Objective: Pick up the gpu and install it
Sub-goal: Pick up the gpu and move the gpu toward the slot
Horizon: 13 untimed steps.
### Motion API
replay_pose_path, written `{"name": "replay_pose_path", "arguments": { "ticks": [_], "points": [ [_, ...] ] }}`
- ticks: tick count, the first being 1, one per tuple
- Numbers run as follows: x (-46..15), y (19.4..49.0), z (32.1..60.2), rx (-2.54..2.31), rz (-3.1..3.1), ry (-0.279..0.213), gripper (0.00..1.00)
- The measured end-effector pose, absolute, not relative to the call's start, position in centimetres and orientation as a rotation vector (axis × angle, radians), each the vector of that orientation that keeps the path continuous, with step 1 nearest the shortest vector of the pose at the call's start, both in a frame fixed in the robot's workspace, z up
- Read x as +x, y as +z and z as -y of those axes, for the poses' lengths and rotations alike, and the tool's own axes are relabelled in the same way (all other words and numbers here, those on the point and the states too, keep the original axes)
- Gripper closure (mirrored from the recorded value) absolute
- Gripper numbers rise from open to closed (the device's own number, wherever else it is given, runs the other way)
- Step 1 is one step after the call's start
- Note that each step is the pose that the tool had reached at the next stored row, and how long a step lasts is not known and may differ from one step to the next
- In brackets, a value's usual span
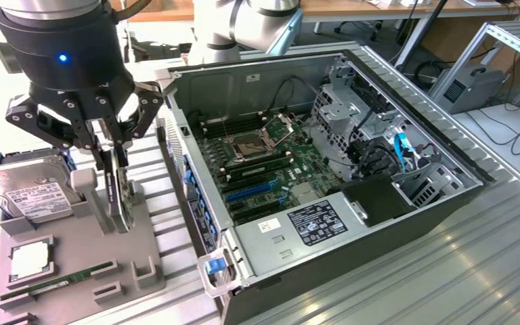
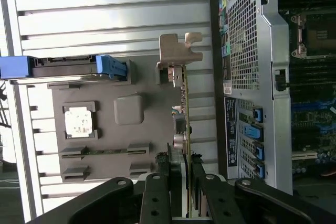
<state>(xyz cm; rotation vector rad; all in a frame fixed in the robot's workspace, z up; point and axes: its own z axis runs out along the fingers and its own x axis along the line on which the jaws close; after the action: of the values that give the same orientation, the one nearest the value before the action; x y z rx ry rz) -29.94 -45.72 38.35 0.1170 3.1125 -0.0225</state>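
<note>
Pincer (image 1: 113, 169) is closed down narrow on the gpu (image 1: 124, 200), pads pressed to both faces near its top edge. The grip point is partly hidden by the linkage. The card hangs upright on edge above a gray holder (image 1: 79, 250) on the table, beside the open PC case (image 1: 332, 169). In the wrist view the gpu (image 2: 185, 103) shows edge-on, its near end cut off behind the pincer (image 2: 185, 169).
</note>
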Motion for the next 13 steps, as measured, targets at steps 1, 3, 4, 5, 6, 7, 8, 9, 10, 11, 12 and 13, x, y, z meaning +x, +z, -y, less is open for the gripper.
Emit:
{"name": "replay_pose_path", "arguments": {
  "ticks": [1, 3, 4, 5, 6, 7, 8, 9, 10, 11, 12, 13],
  "points": [
    [-29.9, 38.5, 45.7, 0.117, -3.113, -0.022, 0.73],
    [-29.9, 38.9, 45.7, 0.117, -3.112, -0.022, 0.73],
    [-29.9, 39.0, 45.7, 0.117, -3.112, -0.022, 0.73],
    [-29.9, 39.3, 45.7, 0.117, -3.113, -0.023, 0.73],
    [-29.9, 39.7, 45.7, 0.117, -3.113, -0.022, 0.73],
    [-29.9, 39.7, 45.7, 0.117, -3.112, -0.022, 0.73],
    [-29.9, 39.8, 45.7, 0.117, -3.112, -0.022, 0.73],
    [-29.9, 39.9, 45.7, 0.117, -3.113, -0.022, 0.73],
    [-29.9, 40.0, 45.7, 0.117, -3.112, -0.022, 0.73],
    [-29.9, 40.0, 45.7, 0.117, -3.112, -0.022, 0.73],
    [-29.9, 40.1, 45.7, 0.117, -3.112, -0.022, 0.73],
    [-29.9, 40.3, 45.7, 0.117, -3.112, -0.022, 0.73]
  ]
}}
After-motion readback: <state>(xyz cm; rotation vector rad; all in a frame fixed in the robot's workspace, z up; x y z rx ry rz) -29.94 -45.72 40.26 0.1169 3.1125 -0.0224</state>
